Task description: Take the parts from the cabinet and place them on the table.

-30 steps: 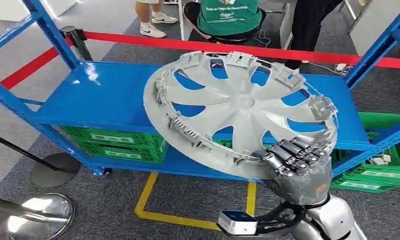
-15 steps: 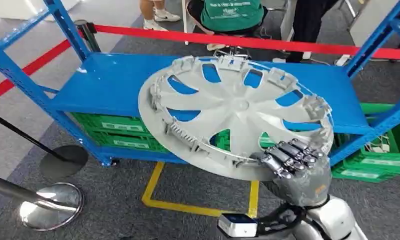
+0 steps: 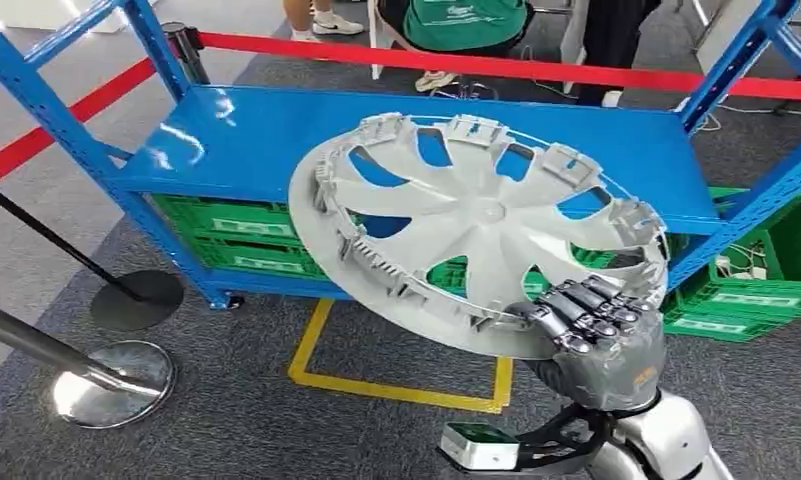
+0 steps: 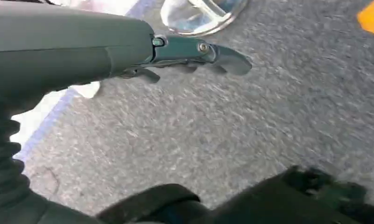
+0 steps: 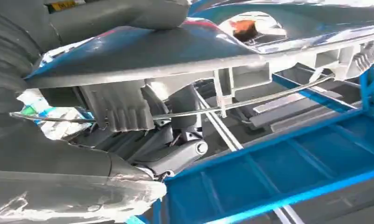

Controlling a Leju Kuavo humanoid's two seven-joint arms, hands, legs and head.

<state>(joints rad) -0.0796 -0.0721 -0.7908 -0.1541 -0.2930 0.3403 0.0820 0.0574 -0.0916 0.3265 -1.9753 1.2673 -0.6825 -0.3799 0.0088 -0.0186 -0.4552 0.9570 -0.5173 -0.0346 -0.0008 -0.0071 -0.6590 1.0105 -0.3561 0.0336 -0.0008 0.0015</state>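
Right robot hand (image 3: pixel 598 335): low in the head view; fingers curled over the near rim of the wheel cover, gripping it
Left robot hand (image 4: pixel 82 51): hangs above grey floor; holds nothing; fingers seem apart
Wheel cover (image 3: pixel 476 225): grey plastic disc, tilted, lifted off the shelf; spreads up and left from the right robot hand
Blue shelf (image 3: pixel 226 140): just behind the disc; green crates (image 3: pixel 246 240) beneath
Red barrier tape (image 3: pixel 536 72): farthest; people beyond
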